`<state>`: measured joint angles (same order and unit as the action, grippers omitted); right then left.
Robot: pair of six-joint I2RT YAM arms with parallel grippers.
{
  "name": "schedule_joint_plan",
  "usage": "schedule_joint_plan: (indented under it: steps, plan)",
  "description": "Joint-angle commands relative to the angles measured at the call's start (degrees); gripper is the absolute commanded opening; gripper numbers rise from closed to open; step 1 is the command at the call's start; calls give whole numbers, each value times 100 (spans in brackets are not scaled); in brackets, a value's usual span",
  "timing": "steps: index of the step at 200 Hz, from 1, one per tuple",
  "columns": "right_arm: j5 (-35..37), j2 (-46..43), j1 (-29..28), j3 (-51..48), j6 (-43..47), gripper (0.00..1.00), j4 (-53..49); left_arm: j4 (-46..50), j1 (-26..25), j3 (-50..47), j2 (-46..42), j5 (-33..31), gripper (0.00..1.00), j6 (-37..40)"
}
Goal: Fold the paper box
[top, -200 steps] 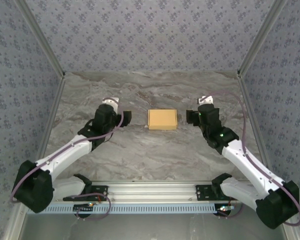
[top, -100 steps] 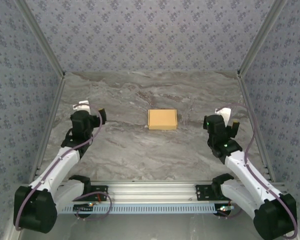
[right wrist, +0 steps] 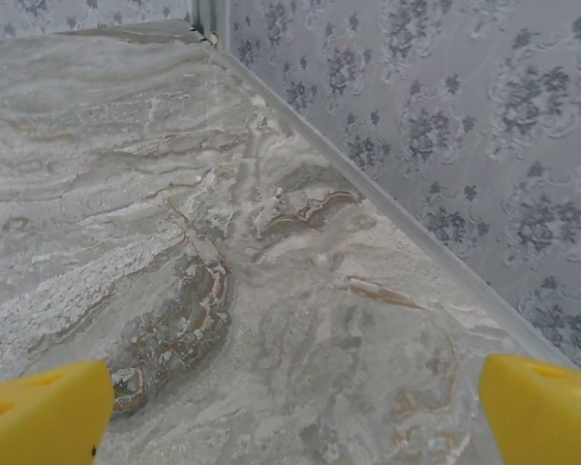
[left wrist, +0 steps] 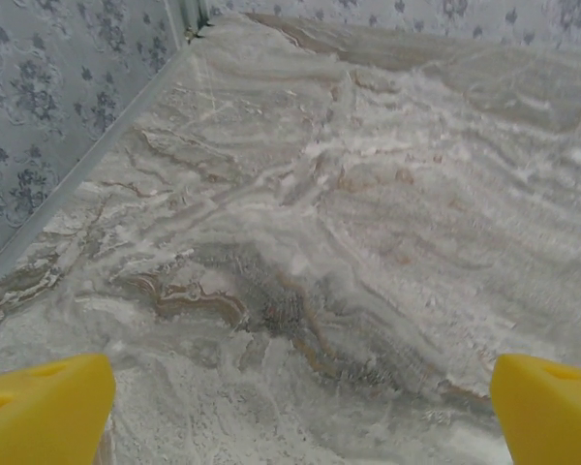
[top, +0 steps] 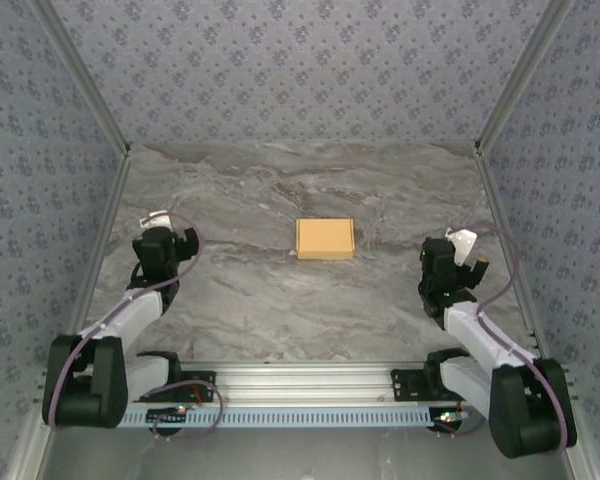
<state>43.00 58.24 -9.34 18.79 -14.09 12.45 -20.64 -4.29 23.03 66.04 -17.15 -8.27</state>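
The paper box (top: 325, 238) lies closed and flat mid-desk (top: 280, 300), well apart from both arms. Our left pincer (left wrist: 295, 407) and right pincer (right wrist: 295, 407) are spread wide, pinching nothing. It looks folded to us, so we'd steer clear and avoid nudging it.

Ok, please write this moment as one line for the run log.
box: looks folded, lies flat, not held | left gripper: open, empty, apart from box | right gripper: open, empty, apart from box
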Motion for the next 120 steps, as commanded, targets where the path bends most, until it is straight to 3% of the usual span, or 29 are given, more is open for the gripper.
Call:
schedule_joint_plan:
  steps: [1, 32, 66, 96, 108, 120]
  plan:
    - [-284, 508, 13, -278, 621, 99, 1746, -988, 67, -79, 302, 228, 99, 413]
    - [-784, 1141, 10, -223, 906, 99, 2368, -1849, 76, -276, 888, 505, 99, 471]
    - [-1107, 1508, 87, -276, 1207, 99, 3129, -2141, 115, -132, 1265, 558, 99, 760]
    - [-1597, 1847, 273, -241, 1358, 99, 3560, -2683, 314, -87, 1963, 1295, 99, 863]
    - [-1854, 2048, 415, -222, 1350, 99, 3724, -3035, 322, -131, 2205, 1286, 99, 861]
    - [-2105, 2259, 461, -155, 1437, 99, 3828, -2699, 354, -28, 2145, 1336, 99, 831]
